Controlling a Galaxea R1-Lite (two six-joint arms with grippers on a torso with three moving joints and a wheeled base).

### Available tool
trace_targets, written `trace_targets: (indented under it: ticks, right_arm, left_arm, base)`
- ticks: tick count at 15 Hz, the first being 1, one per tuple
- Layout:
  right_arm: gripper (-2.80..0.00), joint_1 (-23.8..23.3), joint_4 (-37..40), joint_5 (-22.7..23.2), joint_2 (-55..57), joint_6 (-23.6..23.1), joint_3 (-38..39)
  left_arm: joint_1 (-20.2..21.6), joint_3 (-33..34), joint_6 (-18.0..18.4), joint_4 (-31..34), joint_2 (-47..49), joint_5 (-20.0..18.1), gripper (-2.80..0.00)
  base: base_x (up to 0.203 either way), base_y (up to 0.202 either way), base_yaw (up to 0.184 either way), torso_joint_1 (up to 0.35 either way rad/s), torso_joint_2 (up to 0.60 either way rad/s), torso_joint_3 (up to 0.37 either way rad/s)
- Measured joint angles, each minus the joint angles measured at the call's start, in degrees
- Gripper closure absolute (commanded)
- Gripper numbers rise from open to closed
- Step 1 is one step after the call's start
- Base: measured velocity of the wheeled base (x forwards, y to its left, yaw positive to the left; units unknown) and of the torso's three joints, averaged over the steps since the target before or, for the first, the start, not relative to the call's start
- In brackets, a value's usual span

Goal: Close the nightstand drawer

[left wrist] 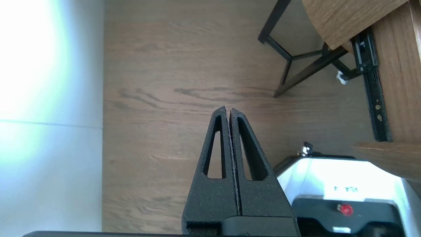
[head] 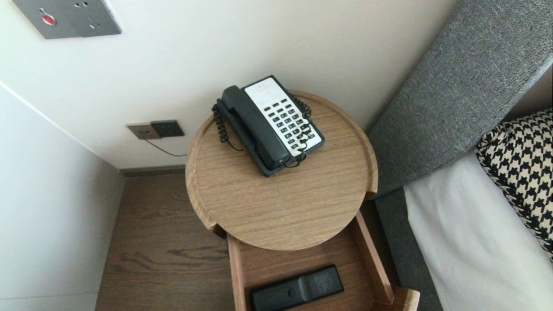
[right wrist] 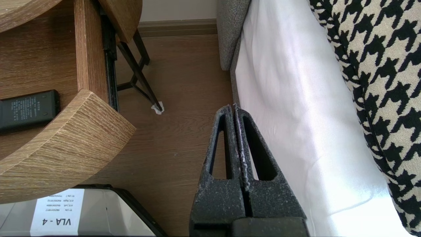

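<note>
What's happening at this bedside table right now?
Nothing is being handled. The left gripper is shut and empty above the wooden floor beside the round table. The right gripper is shut and empty between the open drawer and the bed. A black remote lies in the drawer, and a telephone sits on the table, handset in its cradle.

Bedroom, hotel-style: a bed (head: 466,242) with a grey padded headboard (head: 458,86) and patterned cushion (head: 518,172), a round bedside table (head: 276,207) bearing a telephone (head: 270,123), and wall sockets (head: 156,129).
</note>
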Motion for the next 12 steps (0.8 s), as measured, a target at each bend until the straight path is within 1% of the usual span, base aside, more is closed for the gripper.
trace_targets:
  ticks: [2, 4, 5, 8, 12]
  right_arm:
    - [0.0, 0.0, 0.0, 0.0, 0.0, 0.0, 0.0]
    - [0.0, 0.0, 0.0, 0.0, 0.0, 0.0, 0.0]
    - [0.0, 0.0, 0.0, 0.0, 0.0, 0.0, 0.0]
    - [0.0, 0.0, 0.0, 0.0, 0.0, 0.0, 0.0]
    - [0.0, 0.0, 0.0, 0.0, 0.0, 0.0, 0.0]
  left_arm:
    - [-1.0, 1.7, 1.9, 0.7, -3.9, 2.4, 0.0]
    - [-1.5, 3.1, 4.3, 1.1, -8.6, 3.8, 0.0]
    - [-1.6, 3.7, 4.4, 0.2, -10.3, 3.9, 0.0]
    - [-1.8, 7.0, 4.1, -8.4, -13.0, 4.1, 0.0]
    - [-1.9, 7.8, 3.5, -9.0, -13.8, 4.1, 0.0]
  base:
    - [0.0, 0.0, 0.0, 0.0, 0.0, 0.0]
    - [0.0, 0.0, 0.0, 0.0, 0.0, 0.0]
    - [0.0, 0.0, 0.0, 0.0, 0.0, 0.0]
    - [0.0, 0.0, 0.0, 0.0, 0.0, 0.0]
    - [0.0, 0.0, 0.0, 0.0, 0.0, 0.0]
